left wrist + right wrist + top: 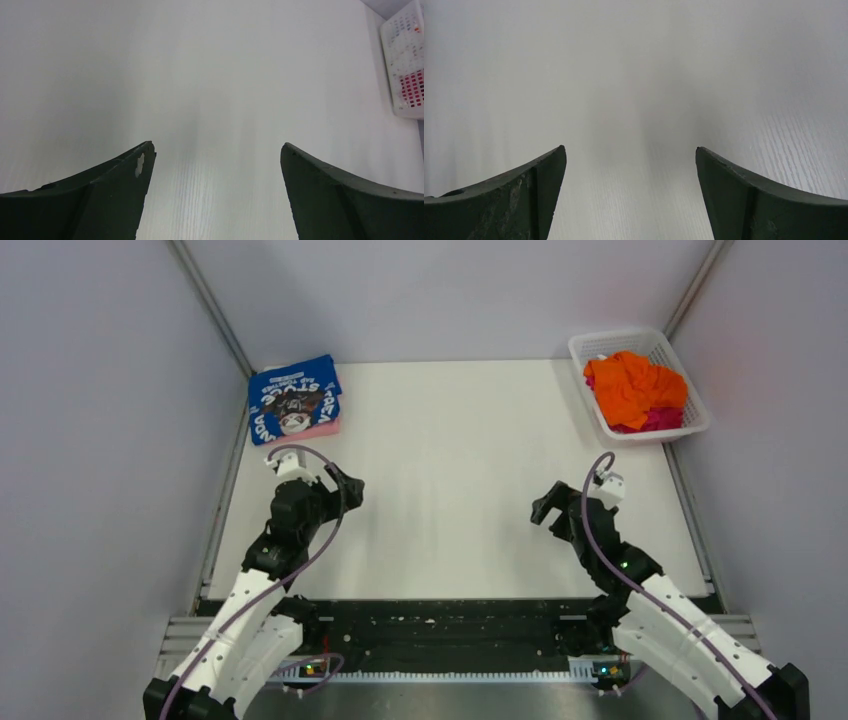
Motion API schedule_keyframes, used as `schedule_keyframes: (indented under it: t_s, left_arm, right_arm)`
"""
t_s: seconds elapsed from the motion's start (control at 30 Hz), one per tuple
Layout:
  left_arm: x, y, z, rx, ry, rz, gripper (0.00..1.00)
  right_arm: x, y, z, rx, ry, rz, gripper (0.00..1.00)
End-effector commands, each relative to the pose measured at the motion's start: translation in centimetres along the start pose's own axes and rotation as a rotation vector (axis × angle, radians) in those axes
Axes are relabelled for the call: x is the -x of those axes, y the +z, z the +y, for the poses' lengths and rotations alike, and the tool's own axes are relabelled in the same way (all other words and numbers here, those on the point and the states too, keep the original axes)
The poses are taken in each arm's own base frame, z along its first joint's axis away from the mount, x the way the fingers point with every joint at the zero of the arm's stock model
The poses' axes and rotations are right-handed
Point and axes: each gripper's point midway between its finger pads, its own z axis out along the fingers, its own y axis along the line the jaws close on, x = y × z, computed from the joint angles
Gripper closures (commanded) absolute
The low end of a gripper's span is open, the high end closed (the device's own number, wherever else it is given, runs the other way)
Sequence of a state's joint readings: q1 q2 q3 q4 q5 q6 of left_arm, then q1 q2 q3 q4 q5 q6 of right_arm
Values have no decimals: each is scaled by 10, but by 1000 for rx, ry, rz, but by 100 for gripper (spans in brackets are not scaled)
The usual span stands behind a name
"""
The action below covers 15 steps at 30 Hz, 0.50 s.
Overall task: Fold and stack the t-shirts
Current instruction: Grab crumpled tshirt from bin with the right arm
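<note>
A folded blue t-shirt with a white print [293, 398] lies on a folded pink one [328, 428] at the table's far left corner. A crumpled orange t-shirt [633, 386] lies on a magenta one [660, 420] in the white basket [590, 344] at the far right. My left gripper [350, 490] is open and empty over the bare table, near the left side; its jaws stand wide apart in the left wrist view [216, 146]. My right gripper [545, 508] is open and empty over the table at the right; it also shows in the right wrist view [630, 148].
Grey walls close in the white table [450, 470] on three sides, with metal rails along the left and right edges. The basket shows at the right edge of the left wrist view [405, 60]. A black rail with the arm bases runs along the near edge.
</note>
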<state>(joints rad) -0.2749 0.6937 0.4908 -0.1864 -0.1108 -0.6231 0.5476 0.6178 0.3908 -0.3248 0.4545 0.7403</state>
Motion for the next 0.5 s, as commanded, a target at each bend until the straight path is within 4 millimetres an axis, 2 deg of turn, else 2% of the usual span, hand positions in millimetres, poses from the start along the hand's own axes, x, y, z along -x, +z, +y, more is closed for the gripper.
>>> schedule_keyframes:
  t_s: [0.0, 0.13, 0.23, 0.33, 0.37, 0.47]
  left_arm:
    - [16, -2, -18, -71, -4, -48, 1]
    - [19, 2, -23, -90, -34, -60, 1]
    - [27, 7, -37, -125, -51, -55, 1]
    - [33, 12, -46, -123, -41, -25, 1]
    - [35, 14, -47, -115, -33, -17, 1]
    - [37, 20, -44, -82, -8, -8, 1]
  right_arm:
    - [19, 2, 12, 8, 8, -48, 1]
    - [37, 8, 30, 17, -32, -67, 1]
    - [67, 18, 37, -32, -58, -111, 1]
    - [108, 38, 33, -58, -27, -108, 1]
    - [122, 48, 28, -70, 2, -103, 1]
    - [179, 71, 3, -133, 24, -180, 1]
